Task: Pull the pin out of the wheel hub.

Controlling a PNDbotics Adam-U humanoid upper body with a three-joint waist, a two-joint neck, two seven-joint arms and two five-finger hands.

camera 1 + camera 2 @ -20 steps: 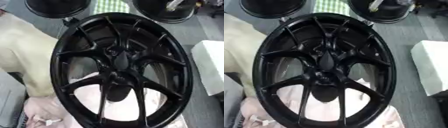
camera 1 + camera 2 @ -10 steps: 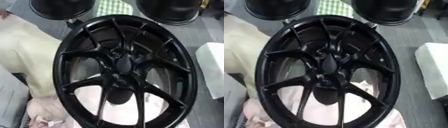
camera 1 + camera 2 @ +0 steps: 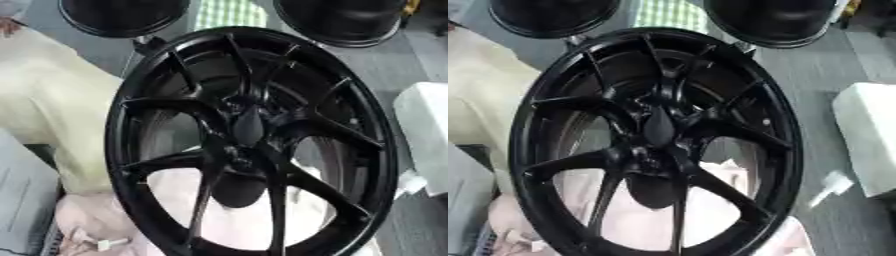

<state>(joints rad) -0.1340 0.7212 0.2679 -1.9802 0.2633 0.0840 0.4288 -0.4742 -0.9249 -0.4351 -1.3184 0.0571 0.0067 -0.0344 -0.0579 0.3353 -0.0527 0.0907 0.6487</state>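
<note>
Only a pale part of my right hand shows, to the right of the wheel, and my left hand is out of view, so I cannot tell whether they are open or closed. Filling most of the scene is the black wheel [image 3: 254, 145], tilted, its spokes meeting at the wheel hub [image 3: 248, 127] near the middle. A dark elongated shape sits on the hub; whether it is the pin I cannot tell. Pink cloth [image 3: 227, 210] shows through the lower gaps between spokes. Cream fabric [image 3: 52, 100] lies to the left. Two more black wheels [image 3: 553, 17] stand at the far edge, with a green checked cloth [image 3: 229, 14] between them. A white block [image 3: 868, 135] sits at the right.
</note>
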